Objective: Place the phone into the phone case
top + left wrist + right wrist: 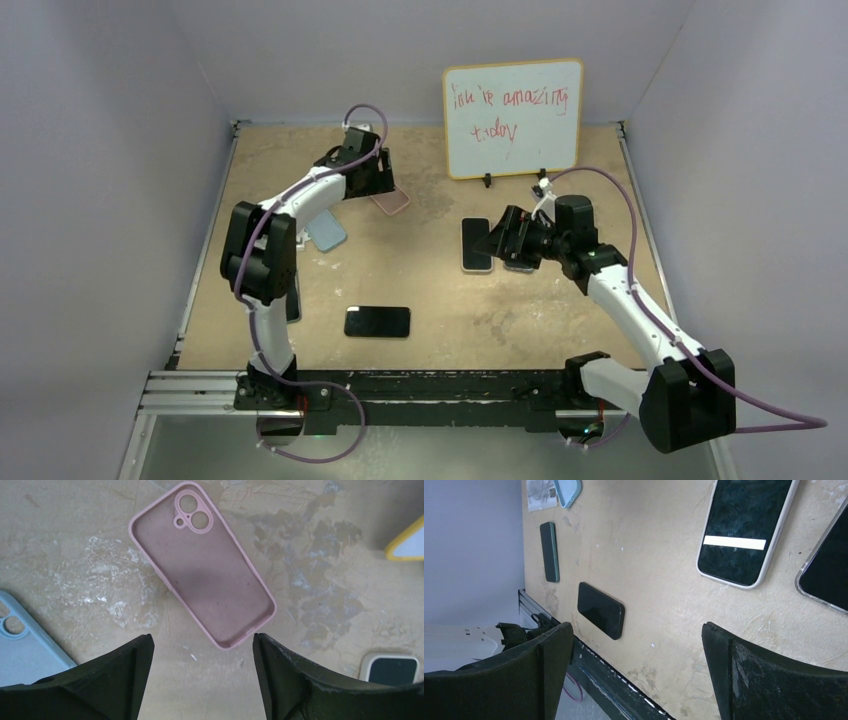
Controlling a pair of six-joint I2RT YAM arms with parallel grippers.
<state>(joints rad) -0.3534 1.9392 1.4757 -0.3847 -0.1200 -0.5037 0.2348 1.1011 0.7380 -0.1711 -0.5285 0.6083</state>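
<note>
An empty pink phone case (202, 565) lies inside-up on the table, camera holes at its far end. My left gripper (202, 645) hangs open just short of its near corner, holding nothing; in the top view the left gripper (375, 185) is at the back beside the pink phone case (393, 201). My right gripper (638, 625) is open and empty above the table. Beyond it lie a white-rimmed phone (744, 530) and a clear-edged phone (826, 575). A black phone (377, 321) lies face up near the front, seen too as the black phone (601, 610).
A light blue case (327, 232) lies next to the left arm. A dark green phone (550, 551) sits near the table's left edge. A whiteboard (512, 118) stands at the back. The metal rail (400, 388) runs along the front.
</note>
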